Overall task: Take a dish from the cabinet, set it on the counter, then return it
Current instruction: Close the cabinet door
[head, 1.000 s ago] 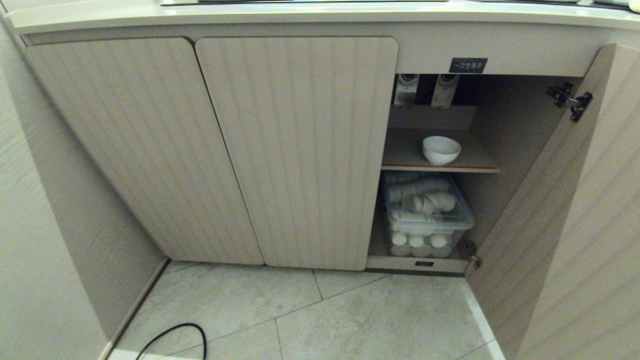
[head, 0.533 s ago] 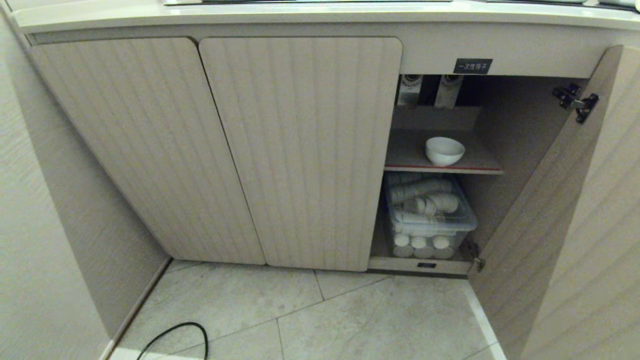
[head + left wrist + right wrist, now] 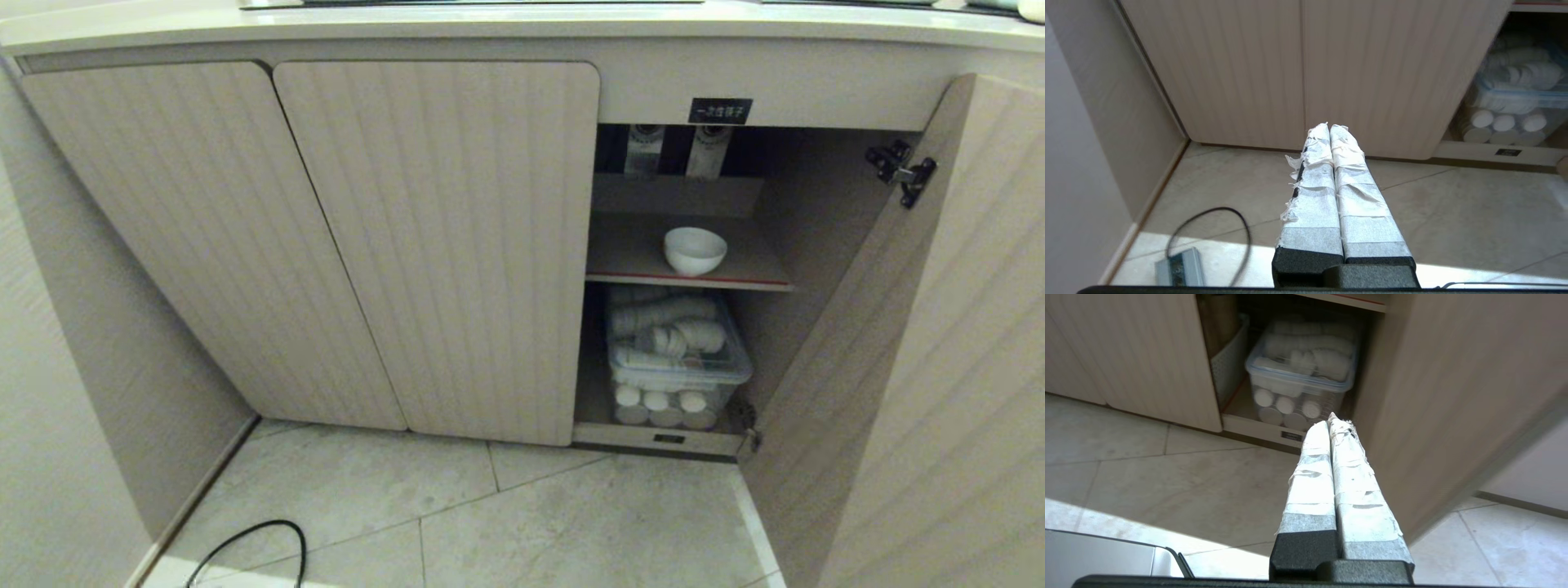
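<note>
While the bowl (image 3: 695,250) sits alone on the upper shelf (image 3: 637,245) of the cabinet (image 3: 433,245), near the red front edge, nothing has hold of it, so every risk lies in the reach to come. It is glossy and round, so a pinch on its rim could slip and send it off the shelf onto the tiled floor (image 3: 571,523). Headroom above it looks tight, with two fittings (image 3: 673,151) hanging from the top of the opening, and an arm coming in high could strike them or the label (image 3: 719,110). Below the shelf a clear lidded box (image 3: 673,363) of white cups would catch a dropped bowl badly. On the right the open door (image 3: 890,351) stands close to the opening; the right gripper (image 3: 1331,422) hangs just beside it, low, fingers pressed together and empty, and a wide swing could knock the door. Parked low near the closed doors, the left gripper (image 3: 1329,127) is likewise closed on nothing. Up top, only the surface's (image 3: 490,20) front rim shows, so I cannot judge the landing spot. A cable (image 3: 253,547) loops on the floor at the left and could snag the base.
</note>
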